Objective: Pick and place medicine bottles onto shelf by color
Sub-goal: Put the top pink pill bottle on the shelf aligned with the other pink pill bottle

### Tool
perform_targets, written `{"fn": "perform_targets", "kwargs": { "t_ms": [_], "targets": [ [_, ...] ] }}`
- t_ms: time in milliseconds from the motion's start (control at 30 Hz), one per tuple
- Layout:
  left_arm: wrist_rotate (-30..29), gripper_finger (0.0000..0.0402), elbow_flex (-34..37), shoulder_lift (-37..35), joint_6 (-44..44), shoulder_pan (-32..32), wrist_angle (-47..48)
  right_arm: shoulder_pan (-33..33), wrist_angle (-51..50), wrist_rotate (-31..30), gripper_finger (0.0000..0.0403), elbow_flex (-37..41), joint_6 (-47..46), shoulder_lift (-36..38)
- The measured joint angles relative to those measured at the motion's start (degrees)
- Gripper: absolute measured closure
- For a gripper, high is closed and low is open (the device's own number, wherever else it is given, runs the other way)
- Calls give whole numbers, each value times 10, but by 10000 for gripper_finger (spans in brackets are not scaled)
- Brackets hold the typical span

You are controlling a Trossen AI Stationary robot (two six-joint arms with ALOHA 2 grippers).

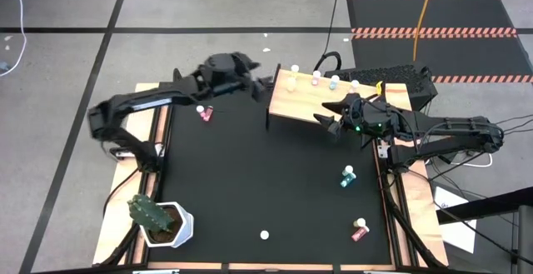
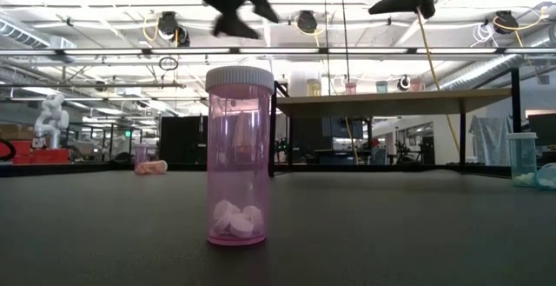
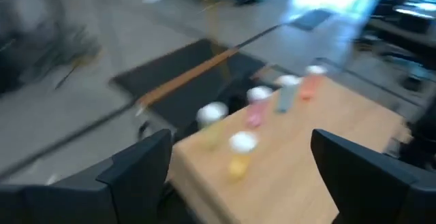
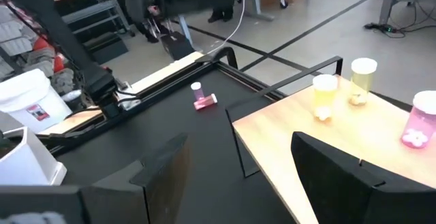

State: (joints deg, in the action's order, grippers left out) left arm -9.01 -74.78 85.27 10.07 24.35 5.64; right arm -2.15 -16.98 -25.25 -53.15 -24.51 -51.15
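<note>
Robotics lab: hazard-striped floor mat (image 1: 433, 32), ceiling lights.

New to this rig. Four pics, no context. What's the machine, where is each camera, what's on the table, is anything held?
It is a two-armed robot at a black table, sorting small medicine bottles onto a raised wooden shelf.

Cameras: one looks straight down on everything, one sits at tabletop height, and one rides on each wrist, looking out between that arm's two dark fingers.

From above, the left pincer is at the shelf's left end and the right pincer is over its near edge. Both are open and hold nothing.

Several white-capped bottles stand in a row on the shelf. Left on the table: a pink bottle lying down, a teal one, a red one, and an upright pink one right in front of the low camera. A potted cactus sits in the corner.
</note>
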Motion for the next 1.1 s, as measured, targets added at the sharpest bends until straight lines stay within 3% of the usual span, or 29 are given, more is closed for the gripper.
{"fn": "perform_targets", "kwargs": {
  "t_ms": [133,233,467,700,933,1100],
  "targets": [
    [-104,50,0,-63,73,3,145,-1,7,0,150,0,-3,-11],
    [-130,50,0,-76,103,20,254,-6,31,0,150,0,-3,-25],
    [-116,50,11,-35,171,80,420,-9,90,-10,150,0,-17,-23],
    [-89,50,11,32,168,157,511,-17,24,-66,150,0,-83,16],
    [-67,50,11,90,190,198,574,-65,-49,-60,150,0,-95,14],
    [-57,51,19,107,221,192,557,-94,-56,-6,150,0,-76,14]
  ]
}}
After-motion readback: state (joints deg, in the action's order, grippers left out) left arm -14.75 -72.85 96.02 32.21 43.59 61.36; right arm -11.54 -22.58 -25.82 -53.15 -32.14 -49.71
